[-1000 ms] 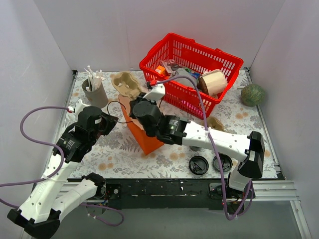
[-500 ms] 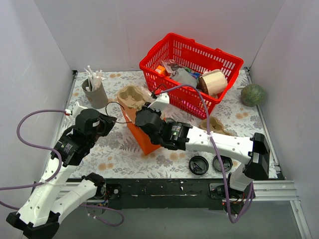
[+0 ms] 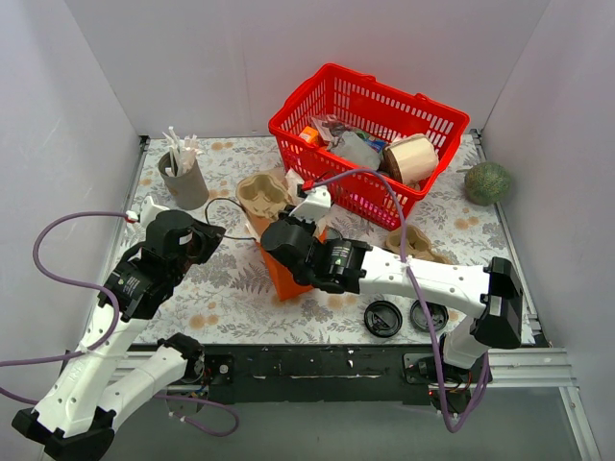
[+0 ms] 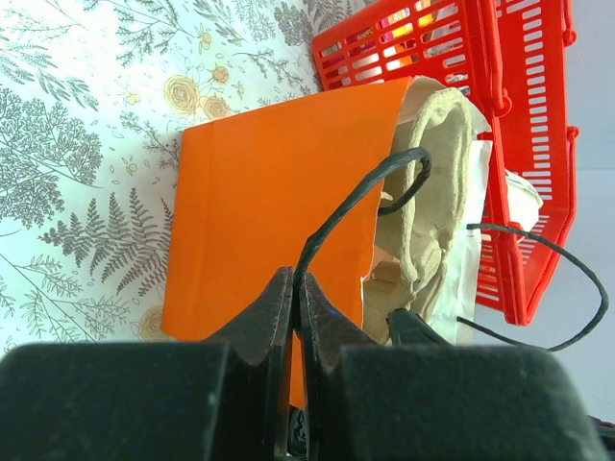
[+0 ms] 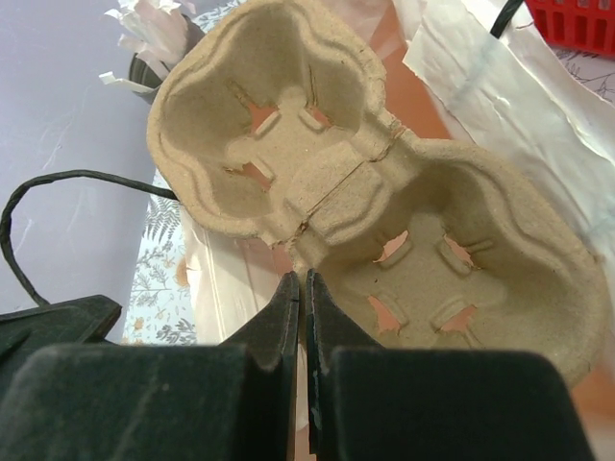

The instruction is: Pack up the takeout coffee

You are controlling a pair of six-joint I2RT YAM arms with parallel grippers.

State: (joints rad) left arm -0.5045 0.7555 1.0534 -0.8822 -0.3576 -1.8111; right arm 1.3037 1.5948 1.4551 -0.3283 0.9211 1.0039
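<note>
The takeout coffee is out of view. An orange paper bag (image 3: 283, 274) stands mid-table, also in the left wrist view (image 4: 269, 211). My left gripper (image 3: 206, 240) (image 4: 294, 279) is shut on the bag's black cord handle (image 4: 356, 192), left of the bag. My right gripper (image 3: 276, 217) (image 5: 303, 277) is shut on the rim of a two-cup pulp carrier (image 3: 261, 192) (image 5: 356, 173) and holds it tilted at the bag's open mouth. The bag's white inner lining (image 5: 500, 115) shows beside the carrier.
A red basket (image 3: 370, 134) full of items stands behind the bag. A grey cup of stirrers (image 3: 183, 178) is at back left. Two loose black lids (image 3: 382, 317) (image 3: 430, 314) lie near the front. Another pulp carrier (image 3: 415, 240) and a melon (image 3: 487, 181) are on the right.
My right gripper has lowered the pulp carrier from just above the bag to the bag's mouth. My left gripper has kept hold of the handle, shifting slightly.
</note>
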